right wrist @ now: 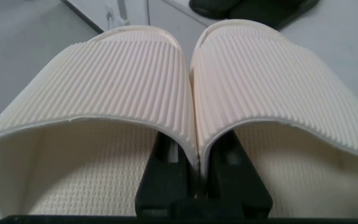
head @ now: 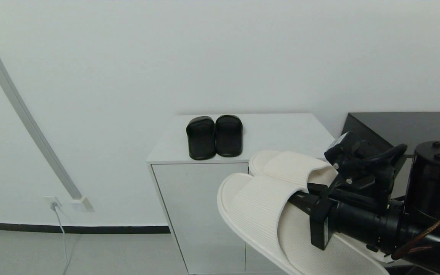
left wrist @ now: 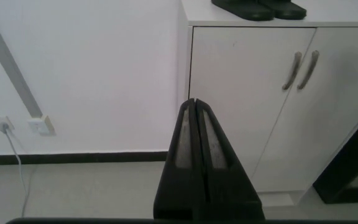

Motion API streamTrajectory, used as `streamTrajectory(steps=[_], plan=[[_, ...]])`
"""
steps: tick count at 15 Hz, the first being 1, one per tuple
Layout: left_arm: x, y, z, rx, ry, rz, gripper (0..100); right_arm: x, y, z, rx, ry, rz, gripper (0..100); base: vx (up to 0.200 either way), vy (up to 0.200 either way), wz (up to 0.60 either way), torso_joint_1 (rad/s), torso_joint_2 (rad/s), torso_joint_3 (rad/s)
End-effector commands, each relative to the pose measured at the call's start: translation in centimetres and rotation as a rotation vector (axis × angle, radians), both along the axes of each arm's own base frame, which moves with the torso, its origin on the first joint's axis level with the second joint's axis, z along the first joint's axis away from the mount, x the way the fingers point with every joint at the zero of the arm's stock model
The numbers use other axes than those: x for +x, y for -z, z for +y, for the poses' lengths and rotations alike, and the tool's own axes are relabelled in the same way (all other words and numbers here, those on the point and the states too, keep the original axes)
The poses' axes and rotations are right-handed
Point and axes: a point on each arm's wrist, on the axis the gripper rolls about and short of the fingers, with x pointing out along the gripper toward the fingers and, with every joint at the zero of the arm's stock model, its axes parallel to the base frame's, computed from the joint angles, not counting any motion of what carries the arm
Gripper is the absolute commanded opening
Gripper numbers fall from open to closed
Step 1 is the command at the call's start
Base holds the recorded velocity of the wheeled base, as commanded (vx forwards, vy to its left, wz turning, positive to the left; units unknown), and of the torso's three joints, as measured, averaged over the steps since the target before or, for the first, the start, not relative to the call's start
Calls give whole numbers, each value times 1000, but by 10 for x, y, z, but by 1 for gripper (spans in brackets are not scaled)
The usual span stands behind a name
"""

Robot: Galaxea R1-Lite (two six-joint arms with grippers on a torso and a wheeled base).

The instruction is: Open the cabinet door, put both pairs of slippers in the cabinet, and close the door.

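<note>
The right pincer (right wrist: 196, 165) grips the white slippers (head: 258, 202) by their touching inner straps, toes pointing at the closed cabinet (head: 197, 206). The left pincer (left wrist: 195, 124), closed and empty, faces the cabinet's left edge, so it looks the freer arm. The black slippers (head: 214, 136) sit on the cabinet's top.

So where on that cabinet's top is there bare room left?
The cabinet top is bare right of the black slippers, out to its right edge, with a narrower strip on their left. Its front right corner looks crowded: the right gripper holds the white slippers before it.
</note>
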Motion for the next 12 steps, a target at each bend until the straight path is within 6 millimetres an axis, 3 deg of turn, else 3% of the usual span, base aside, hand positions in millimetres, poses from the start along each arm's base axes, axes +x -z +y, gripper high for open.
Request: streamTrajectory(steps=[1,9,12], plan=[[0,0,0,2,-1,1,0,-1,2,-1,-6,0,4,0,-200,0,0,2,2,2],[0,0,0,3,-3,1,0,0,4,-3,-10,6,8,0,0,0,0,-6,12,8],[0,0,0,3,-3,1,0,0,6,-3,-16,5,11,0,0,0,0,-167,409,230]])
